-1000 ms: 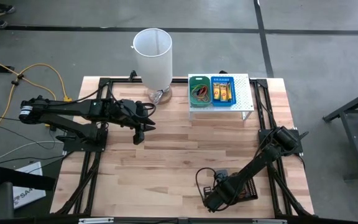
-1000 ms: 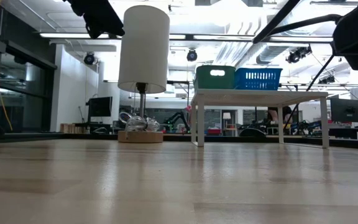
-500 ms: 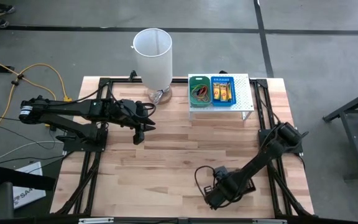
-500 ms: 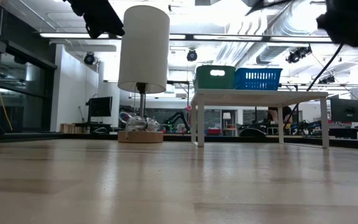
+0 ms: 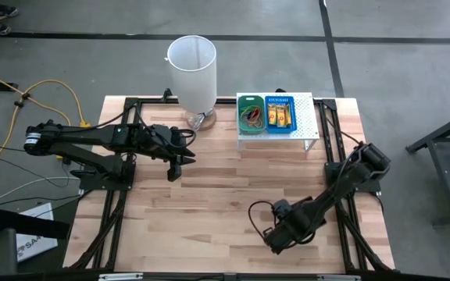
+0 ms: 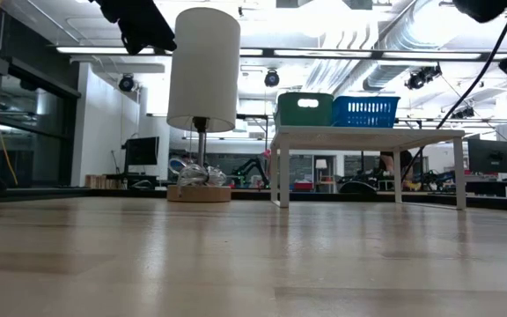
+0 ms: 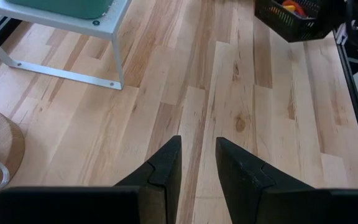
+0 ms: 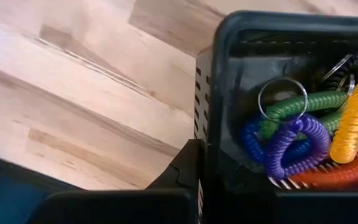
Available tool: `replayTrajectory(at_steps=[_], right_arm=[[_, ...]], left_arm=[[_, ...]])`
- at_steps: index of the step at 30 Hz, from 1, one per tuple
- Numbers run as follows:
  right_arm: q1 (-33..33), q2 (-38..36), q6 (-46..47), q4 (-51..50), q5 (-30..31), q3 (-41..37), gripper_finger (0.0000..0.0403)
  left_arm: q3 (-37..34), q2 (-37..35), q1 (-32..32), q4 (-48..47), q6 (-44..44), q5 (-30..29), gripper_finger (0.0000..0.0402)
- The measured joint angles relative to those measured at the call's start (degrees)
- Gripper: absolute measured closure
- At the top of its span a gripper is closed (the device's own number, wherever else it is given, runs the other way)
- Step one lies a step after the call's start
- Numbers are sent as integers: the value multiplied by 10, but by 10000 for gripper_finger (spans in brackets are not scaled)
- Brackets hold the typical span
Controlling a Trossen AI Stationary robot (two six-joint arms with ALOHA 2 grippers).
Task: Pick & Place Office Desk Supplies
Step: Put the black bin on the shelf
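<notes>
Several coiled loops (image 8: 303, 134) jumbled in black tray (image 8: 272, 31), right pincer (image 5: 275, 238) gripping its wall; left pincer (image 7: 197, 155) ajar

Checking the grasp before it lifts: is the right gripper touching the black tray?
Touching. The right wrist view shows the right gripper shut on the black tray, one finger pressed against the slotted wall with no gap.

The left gripper (image 5: 173, 166) hovers over the table's left-centre, fingers (image 7: 165, 165) slightly parted. The right gripper (image 5: 276, 238), shut, sits low near the front right.
</notes>
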Motion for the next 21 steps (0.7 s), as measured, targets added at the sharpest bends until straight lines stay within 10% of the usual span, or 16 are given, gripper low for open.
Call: replayTrajectory(at_steps=[21], right_arm=[[-4, -92, -229, -109, 42, 0, 400]], left_arm=[[0, 0, 0, 0, 0, 0, 307]])
